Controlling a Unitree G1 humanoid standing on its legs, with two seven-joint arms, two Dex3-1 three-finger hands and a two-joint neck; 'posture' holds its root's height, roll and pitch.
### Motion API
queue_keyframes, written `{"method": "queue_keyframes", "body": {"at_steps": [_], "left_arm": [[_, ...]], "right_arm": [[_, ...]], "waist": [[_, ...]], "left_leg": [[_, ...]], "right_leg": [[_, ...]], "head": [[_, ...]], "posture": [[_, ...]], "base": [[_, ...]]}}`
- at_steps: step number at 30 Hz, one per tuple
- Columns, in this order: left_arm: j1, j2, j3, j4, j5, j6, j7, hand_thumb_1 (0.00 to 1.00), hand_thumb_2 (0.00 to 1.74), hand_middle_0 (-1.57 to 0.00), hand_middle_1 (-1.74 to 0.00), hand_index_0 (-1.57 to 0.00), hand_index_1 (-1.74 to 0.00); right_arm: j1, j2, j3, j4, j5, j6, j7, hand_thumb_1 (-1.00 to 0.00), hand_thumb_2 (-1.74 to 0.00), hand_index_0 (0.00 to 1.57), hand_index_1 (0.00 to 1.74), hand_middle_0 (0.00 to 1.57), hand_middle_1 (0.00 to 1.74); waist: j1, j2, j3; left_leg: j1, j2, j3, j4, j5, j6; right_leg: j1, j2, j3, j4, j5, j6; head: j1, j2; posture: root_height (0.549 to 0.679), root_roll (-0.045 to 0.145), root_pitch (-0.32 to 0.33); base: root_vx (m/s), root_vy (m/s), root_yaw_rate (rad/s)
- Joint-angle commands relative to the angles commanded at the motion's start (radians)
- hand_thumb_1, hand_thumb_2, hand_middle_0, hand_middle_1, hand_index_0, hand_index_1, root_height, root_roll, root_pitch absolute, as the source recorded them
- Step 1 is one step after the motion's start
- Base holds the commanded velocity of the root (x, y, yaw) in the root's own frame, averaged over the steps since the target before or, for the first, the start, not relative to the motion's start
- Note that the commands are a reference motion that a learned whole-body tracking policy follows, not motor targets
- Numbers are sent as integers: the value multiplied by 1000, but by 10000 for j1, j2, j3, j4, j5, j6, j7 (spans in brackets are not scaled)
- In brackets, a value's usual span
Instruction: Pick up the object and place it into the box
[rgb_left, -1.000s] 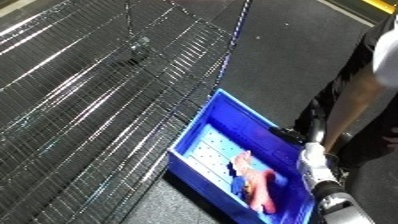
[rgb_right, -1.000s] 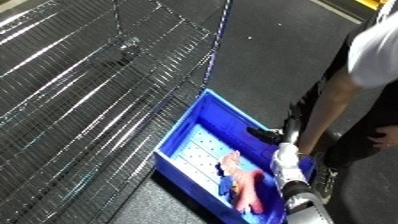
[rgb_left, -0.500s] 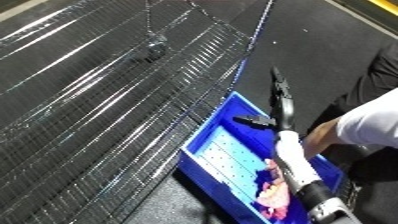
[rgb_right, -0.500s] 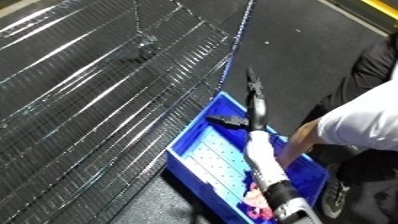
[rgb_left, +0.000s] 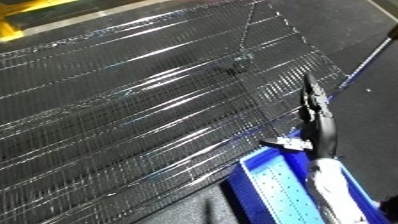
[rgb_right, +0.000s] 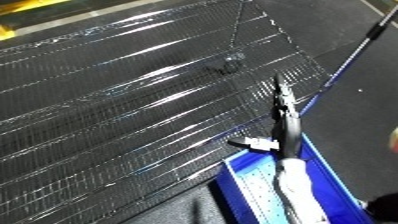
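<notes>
My right hand (rgb_left: 317, 117) reaches up from the lower right, past the far rim of the blue bin (rgb_left: 263, 187), and lies over the edge of the wire mesh surface (rgb_left: 133, 110). Its black fingers (rgb_right: 284, 107) are straight and the thumb sticks out to the left, so the hand is open and holds nothing. A small dark object (rgb_right: 230, 63) lies on the mesh, well beyond the fingertips. Only the bin's far end and part of its perforated floor are visible. My left hand is out of sight.
The mesh surface fills most of both views and slopes toward the bin. A thin pole (rgb_right: 354, 52) runs along its right edge above dark floor. Something yellow (rgb_left: 19, 15) sits at the top left corner.
The camera has swung up toward the mesh, so part of the bin's inside and the pink thing in it have left view. My right arm has stretched forward with its fingers straightened out.
</notes>
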Motion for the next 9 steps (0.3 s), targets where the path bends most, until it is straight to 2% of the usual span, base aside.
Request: {"method": "queue_keyframes", "body": {"at_steps": [5,9], "left_arm": [[-73,-14,63,-24,42,44,38,1000,1740,-1570,-1740,-1570,-1740],[-127,-17,100,-44,116,41,115,1000,1740,-1570,-1740,-1570,-1740]], "right_arm": [[-264,-40,541,-350,-178,159,248,0,0,0,0,0,0],[-383,-17,839,-521,-176,183,312,0,0,0,0,0,0]], "waist": [[264,-105,71],[422,-160,97]], "left_leg": [[-91,-43,-115,71,7,23],[-105,-56,-149,44,3,43]], "right_leg": [[-43,-9,-29,87,-15,-9],[-74,-31,-73,152,-41,9]], "head": [[-984,108],[-1237,231]], "posture": [[630,52,-258],[629,51,-256]], "base": [[6,4,51],[15,20,22]]}}
